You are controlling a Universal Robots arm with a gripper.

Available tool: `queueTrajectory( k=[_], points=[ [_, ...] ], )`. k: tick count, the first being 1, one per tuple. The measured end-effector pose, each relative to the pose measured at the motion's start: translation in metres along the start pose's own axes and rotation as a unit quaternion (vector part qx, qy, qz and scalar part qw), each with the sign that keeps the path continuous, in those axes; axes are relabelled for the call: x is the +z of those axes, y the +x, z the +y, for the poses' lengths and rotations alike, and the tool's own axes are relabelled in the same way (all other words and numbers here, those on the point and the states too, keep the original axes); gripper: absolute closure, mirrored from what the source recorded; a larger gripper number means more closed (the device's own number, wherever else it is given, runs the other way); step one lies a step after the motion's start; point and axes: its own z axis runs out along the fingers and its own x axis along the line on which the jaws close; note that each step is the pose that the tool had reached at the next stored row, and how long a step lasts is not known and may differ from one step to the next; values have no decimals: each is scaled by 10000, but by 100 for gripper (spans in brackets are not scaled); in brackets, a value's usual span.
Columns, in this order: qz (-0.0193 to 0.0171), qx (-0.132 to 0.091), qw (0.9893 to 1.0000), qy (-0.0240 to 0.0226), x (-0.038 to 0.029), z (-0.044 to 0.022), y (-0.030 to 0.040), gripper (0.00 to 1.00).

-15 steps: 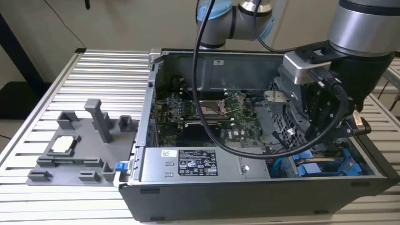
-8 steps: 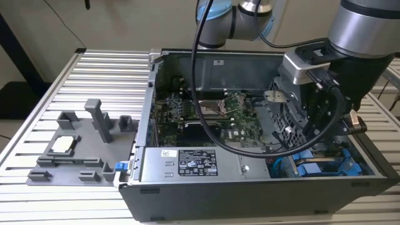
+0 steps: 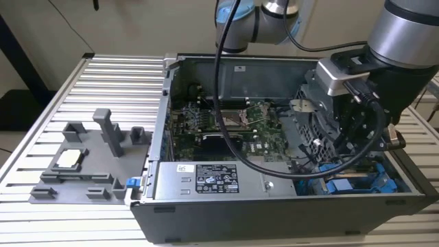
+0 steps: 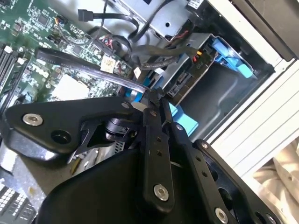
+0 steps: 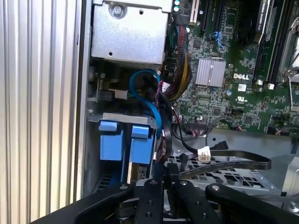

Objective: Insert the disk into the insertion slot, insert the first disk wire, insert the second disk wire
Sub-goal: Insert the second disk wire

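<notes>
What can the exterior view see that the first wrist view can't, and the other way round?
The exterior view alone takes in the whole open computer case, the slatted table, the grey fixture beside the case, and the arm reaching in. The first wrist view alone shows, close up, a blue cable looping under a metal box, and a flat black cable with a white connector. Both show the green motherboard and the blue carrier in the metal cage.

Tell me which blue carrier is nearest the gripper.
The blue carrier right beside the gripper in the second wrist view; the other blue carrier sits farther off.
</notes>
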Motion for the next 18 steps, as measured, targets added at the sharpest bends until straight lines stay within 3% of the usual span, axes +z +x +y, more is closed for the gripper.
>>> queueTrajectory(
  k=[9,14,18],
  points=[
    [-15,4,9999,-143,9,-97,117,84],
    [-14,31,9999,-157,14,-100,206,84],
    [-1,182,9997,-155,18,-101,211,84]
  ],
)
